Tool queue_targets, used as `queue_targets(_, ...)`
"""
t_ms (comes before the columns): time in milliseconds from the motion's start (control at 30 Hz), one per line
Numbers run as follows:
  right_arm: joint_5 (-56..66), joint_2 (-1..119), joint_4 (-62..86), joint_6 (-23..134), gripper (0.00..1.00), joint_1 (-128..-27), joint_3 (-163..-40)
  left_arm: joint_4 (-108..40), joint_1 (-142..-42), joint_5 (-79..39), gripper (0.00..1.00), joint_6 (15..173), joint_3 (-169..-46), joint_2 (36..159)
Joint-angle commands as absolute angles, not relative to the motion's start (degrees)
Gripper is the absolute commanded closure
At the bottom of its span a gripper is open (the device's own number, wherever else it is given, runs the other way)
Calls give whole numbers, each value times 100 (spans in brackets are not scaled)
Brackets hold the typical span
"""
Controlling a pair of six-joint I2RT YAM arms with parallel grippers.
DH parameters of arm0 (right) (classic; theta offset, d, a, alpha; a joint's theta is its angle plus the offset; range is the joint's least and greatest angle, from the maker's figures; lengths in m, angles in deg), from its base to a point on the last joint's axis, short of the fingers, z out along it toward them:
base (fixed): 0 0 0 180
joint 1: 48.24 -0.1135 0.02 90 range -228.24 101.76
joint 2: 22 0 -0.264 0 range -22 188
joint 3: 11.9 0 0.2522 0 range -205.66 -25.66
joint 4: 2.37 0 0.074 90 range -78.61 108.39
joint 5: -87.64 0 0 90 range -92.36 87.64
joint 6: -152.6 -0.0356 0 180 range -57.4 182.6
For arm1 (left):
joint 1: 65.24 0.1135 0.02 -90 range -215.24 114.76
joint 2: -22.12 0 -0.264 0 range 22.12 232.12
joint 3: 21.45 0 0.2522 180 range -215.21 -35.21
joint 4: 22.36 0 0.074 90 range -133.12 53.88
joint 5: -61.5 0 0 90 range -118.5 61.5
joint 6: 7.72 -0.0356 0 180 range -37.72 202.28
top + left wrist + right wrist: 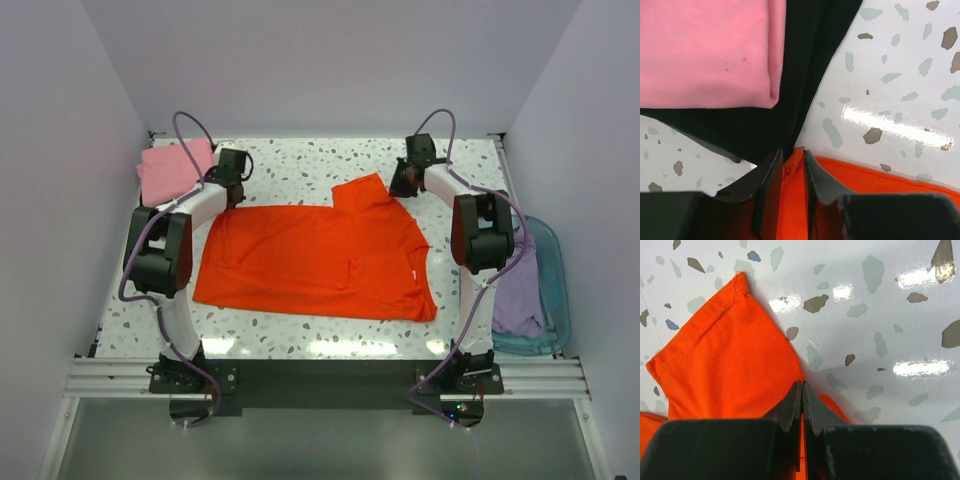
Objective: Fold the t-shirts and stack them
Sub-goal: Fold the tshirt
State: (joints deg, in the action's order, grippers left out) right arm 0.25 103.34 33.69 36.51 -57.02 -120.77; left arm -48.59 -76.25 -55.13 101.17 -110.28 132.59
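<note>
The orange-red t-shirt lies spread flat at the centre of the surface. Left jaws stand slightly apart with the shirt's far-left edge between them. Right jaws are closed on its far-right sleeve. The folded pink t-shirt lies on the black t-shirt. The lavender t-shirt sits in the blue basket.
</note>
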Motion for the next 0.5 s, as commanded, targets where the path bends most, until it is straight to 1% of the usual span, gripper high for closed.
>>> queue_targets(0, 54, 10096, 3283, 3641, 100, -5721, -12041, -4754, -7605, -5592, 73, 10196, -11080, 13338)
queue_targets(467, 54, 10105, 3266, 3649, 100, -5721, -12006, -4807, -7596, -5575, 74, 10249, -11089, 13470)
